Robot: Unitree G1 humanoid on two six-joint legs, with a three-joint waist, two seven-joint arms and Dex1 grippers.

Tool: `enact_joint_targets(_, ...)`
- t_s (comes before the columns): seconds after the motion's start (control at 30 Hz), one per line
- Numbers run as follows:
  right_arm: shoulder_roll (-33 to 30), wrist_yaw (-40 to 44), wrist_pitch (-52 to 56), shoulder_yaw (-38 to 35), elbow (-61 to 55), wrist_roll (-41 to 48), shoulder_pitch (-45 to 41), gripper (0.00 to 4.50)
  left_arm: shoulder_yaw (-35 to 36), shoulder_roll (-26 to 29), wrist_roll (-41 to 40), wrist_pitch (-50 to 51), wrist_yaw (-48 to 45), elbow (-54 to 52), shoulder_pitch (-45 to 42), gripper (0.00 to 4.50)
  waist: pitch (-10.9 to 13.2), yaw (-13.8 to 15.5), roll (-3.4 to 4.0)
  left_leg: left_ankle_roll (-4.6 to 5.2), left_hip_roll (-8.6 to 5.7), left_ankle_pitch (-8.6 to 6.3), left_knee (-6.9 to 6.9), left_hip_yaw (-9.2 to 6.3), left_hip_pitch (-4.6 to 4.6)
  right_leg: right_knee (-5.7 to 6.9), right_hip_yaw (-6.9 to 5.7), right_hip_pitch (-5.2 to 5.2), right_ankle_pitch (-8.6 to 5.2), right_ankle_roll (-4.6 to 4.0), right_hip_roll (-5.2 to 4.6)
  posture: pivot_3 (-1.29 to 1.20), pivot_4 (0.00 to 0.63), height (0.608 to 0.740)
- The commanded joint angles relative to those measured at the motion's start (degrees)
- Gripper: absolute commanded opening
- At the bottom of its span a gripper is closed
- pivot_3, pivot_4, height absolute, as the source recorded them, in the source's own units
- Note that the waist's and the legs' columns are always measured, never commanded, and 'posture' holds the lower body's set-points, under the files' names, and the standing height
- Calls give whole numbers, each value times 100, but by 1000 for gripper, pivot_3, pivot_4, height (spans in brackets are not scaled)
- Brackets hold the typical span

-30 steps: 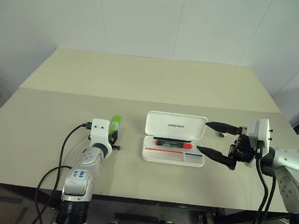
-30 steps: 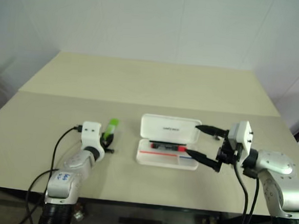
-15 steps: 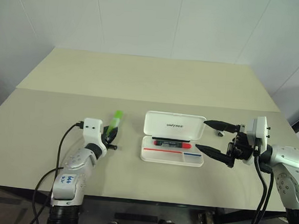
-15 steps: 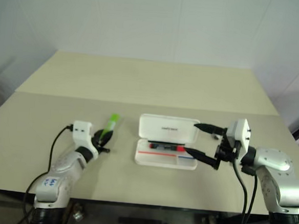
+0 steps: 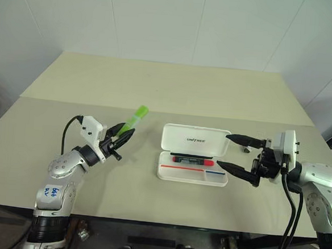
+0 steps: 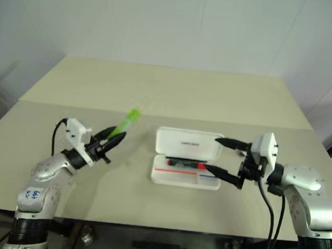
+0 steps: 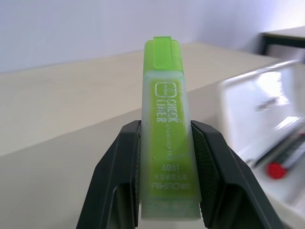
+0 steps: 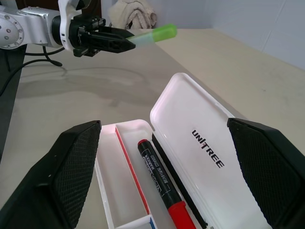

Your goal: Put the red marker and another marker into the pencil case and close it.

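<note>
Currently the green highlighter (image 5: 133, 118) is clamped by the left gripper (image 5: 121, 138) near its rear end only; slippage over the pencil case (image 5: 194, 155) is possible. Right gripper (image 5: 235, 153) jaws are spread wide, empty.

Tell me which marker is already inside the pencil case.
The red marker, lying in the open pencil case; the green highlighter is held in the left claw.

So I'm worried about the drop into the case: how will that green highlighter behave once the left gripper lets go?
The green highlighter looks stiff and probably light. Its flat-sided body, clamped in the left gripper, should resist rolling. The smooth plastic may slide or bounce in the open pencil case.
</note>
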Motion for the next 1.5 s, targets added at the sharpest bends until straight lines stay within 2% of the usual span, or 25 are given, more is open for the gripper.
enact_joint_targets(0.03, -3, -67, -80, -189, -194, 63, 108, 4500, -81, 135, -289, -349, -587, -64, -145, 1133, 0, 2, 0, 0, 0, 0, -2, 0, 0, 0, 0, -1, 0, 0, 0, 0, 150, 740)
enact_joint_targets(0.17, -44, -161, -90, -304, -305, 78, 289, 4500, -119, 181, -784, -458, -1289, -217, -277, 1133, 0, -9, 0, 0, 3, 0, -10, 0, 1, 1, 0, -3, 0, 1, 1, 0, 150, 740)
enact_joint_targets(0.3, -73, -410, -32, -575, -496, 142, 490, 4500, -546, 311, -800, -559, -1976, -288, -492, 1133, 0, 1, 0, 0, 3, 0, -11, 0, 1, 3, -1, -5, 0, 3, 1, 0, 150, 740)
enact_joint_targets(0.53, -223, -568, 101, -1044, -951, 211, 1087, 4500, -1483, 530, -285, -805, -2947, 385, -997, 1133, 0, 9, 1, 0, 2, 0, -12, 1, 1, 2, 0, -4, -3, 0, 1, 0, 150, 740)
enact_joint_targets(0.8, -266, -859, 299, -1479, -1545, 358, 1619, 4500, -2242, 312, 449, -1340, -3336, 1609, -1687, 1133, 0, -5, 0, 2, 2, 1, -11, 2, 2, 2, 1, -4, -6, -4, 2, 0, 150, 740)
enact_joint_targets(1.07, -221, -1278, 486, -1795, -2181, 528, 2146, 4500, -2782, -30, 1350, -1908, -3112, 2461, -2072, 1133, 1, 21, 0, 2, 0, 1, -12, 0, -2, 2, 1, -5, -8, 4, 1, 0, 150, 740)
enact_joint_targets(1.5, -225, -1510, 521, -1806, -2366, 624, 2264, 4500, -2660, -394, 1551, -1853, -2592, 2825, -2303, 1133, 1, 17, 0, 3, -1, 1, -10, -1, -1, 5, 2, -5, -3, 15, 1, 0, 150, 740)
